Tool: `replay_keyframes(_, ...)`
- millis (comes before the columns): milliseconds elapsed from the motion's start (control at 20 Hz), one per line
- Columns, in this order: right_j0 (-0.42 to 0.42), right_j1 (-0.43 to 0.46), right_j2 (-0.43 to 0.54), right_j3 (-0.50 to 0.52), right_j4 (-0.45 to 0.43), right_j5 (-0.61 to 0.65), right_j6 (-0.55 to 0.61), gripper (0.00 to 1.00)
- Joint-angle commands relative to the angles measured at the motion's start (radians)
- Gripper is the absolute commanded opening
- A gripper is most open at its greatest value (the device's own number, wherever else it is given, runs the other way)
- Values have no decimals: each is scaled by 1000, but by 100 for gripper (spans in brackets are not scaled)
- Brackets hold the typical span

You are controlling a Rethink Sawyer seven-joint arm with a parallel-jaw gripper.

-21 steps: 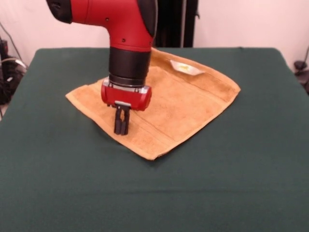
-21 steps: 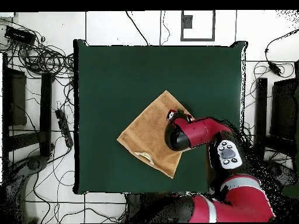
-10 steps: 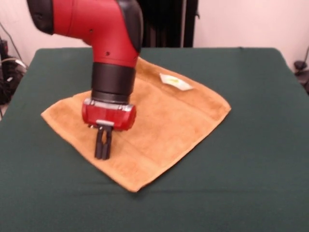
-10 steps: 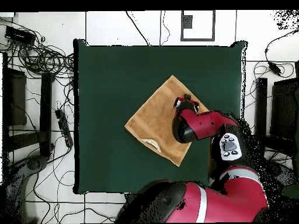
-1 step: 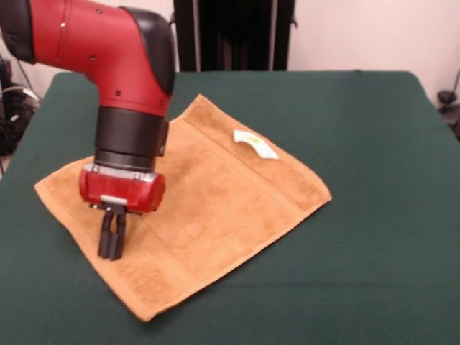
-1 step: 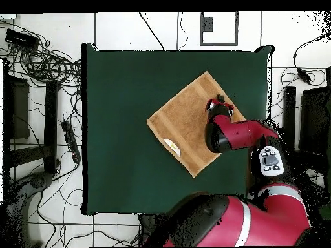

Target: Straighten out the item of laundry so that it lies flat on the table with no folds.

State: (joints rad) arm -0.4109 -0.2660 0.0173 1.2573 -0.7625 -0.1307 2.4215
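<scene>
1. Here the golden-tan towel [image 5: 208, 208] lies spread open on the dark green table [image 5: 374, 215], turned like a diamond with one corner toward each table edge.
2. In the overhead view the towel [image 6: 187, 123] sits right of the table's [image 6: 123, 97] middle, its right corner hidden under the arm.
3. The cloth looks flat across nearly all its area; woven border bands run along two opposite sides, and no folded-over flap shows in the front view.
4. A small white-yellow tag [image 5: 255, 144] lies face up near the far hem; from above the tag [image 6: 172, 147] shows as a pale sliver close to the towel's lower-left edge.
5. The red and black arm [image 5: 122, 79] comes down over the towel's left part in the front view.
6. The gripper [image 5: 111, 241] points down at a slant, its jaws drawn together into one dark pair with no gap visible between them.
7. The tips meet the cloth near the middle of its lower-left edge in the front view; whether any fabric is pinched cannot be told.
</scene>
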Motion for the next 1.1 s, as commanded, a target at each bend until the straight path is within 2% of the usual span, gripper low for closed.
replay_keyframes(50,-81,63,148,16,-64,179,-118,0)
replay_keyframes(450,-198,-99,307,228,-56,308,-221,0)
replay_keyframes(1100,-206,-224,326,348,-70,342,-197,0)
